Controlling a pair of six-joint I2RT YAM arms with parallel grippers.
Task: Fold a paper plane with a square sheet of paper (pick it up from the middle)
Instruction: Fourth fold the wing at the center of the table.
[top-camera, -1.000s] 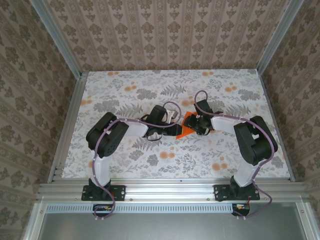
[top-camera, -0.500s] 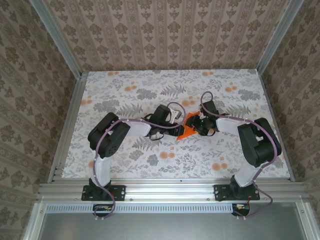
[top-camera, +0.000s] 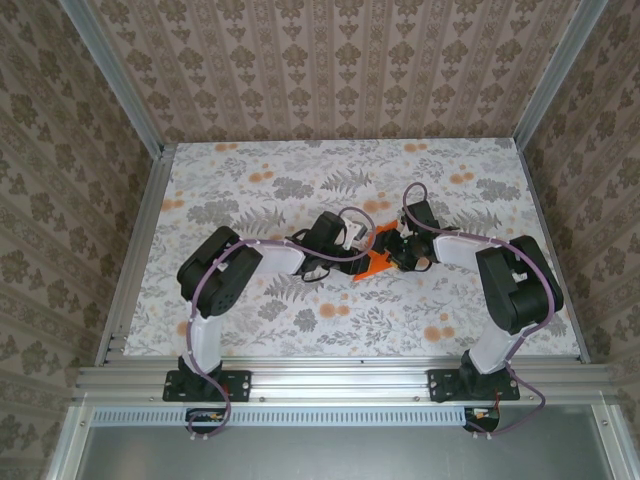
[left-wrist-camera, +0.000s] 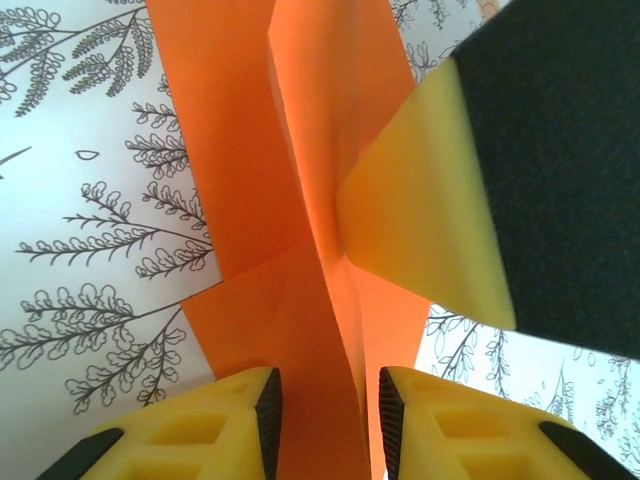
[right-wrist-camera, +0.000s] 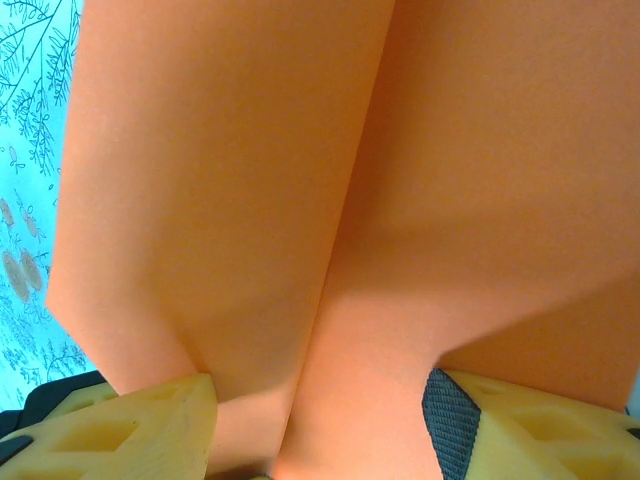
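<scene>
Mid-fold: left gripper (left-wrist-camera: 328, 390) parted narrowly astride the creased square sheet of paper (left-wrist-camera: 230, 150), right gripper (right-wrist-camera: 320, 400) wider round it — next likely calls for flattening.

The table (top-camera: 300, 180) has a white cloth printed with grey leaves and pale orange flowers. Close up, the print shows fine grey fern sprigs (left-wrist-camera: 90, 230). Brown patterned wallpaper (top-camera: 340, 70) lines the left, far and right walls. Aluminium rails (top-camera: 340, 378) run along the table's near edge and sides, with posts (top-camera: 110, 75) rising from the far corners. A grey panel (top-camera: 330, 455) lies beyond the near rail.
</scene>
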